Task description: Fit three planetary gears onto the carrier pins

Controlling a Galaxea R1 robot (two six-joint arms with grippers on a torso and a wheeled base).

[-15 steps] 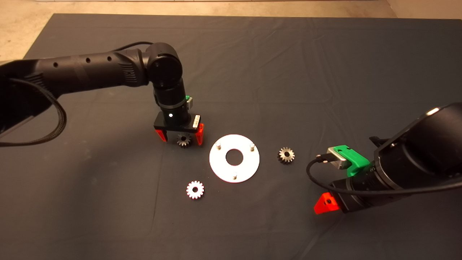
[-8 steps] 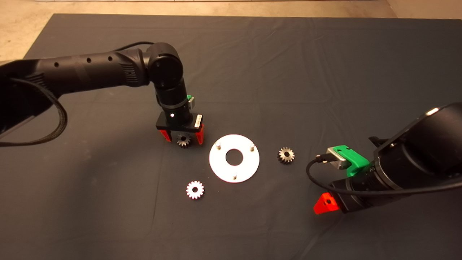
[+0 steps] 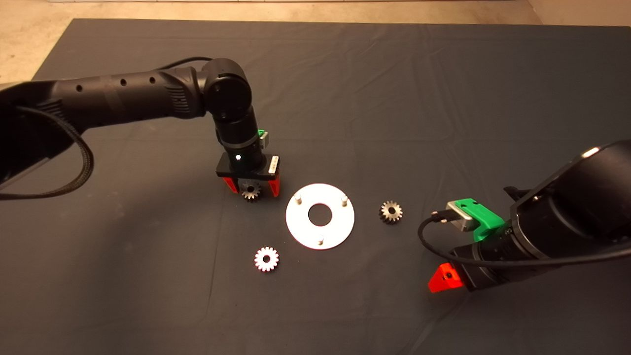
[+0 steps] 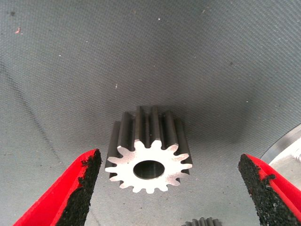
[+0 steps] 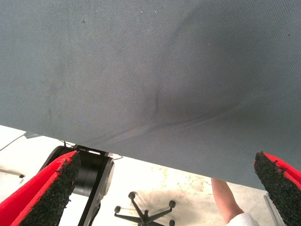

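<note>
The left gripper (image 3: 251, 186) reaches down to the mat (image 3: 394, 88), red fingers spread around one planetary gear (image 4: 148, 161) without touching it. Just right lies the white disc (image 3: 340, 224) with three carrier pins (image 3: 297, 199). The right gripper (image 5: 164, 188) waits open at lower right.

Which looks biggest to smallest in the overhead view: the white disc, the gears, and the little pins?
1. The white disc, clearly largest.
2. The three gears: one between the left gripper's fingers, one beside the disc, one nearer the camera. They look alike.
3. The pins, smallest.
</note>
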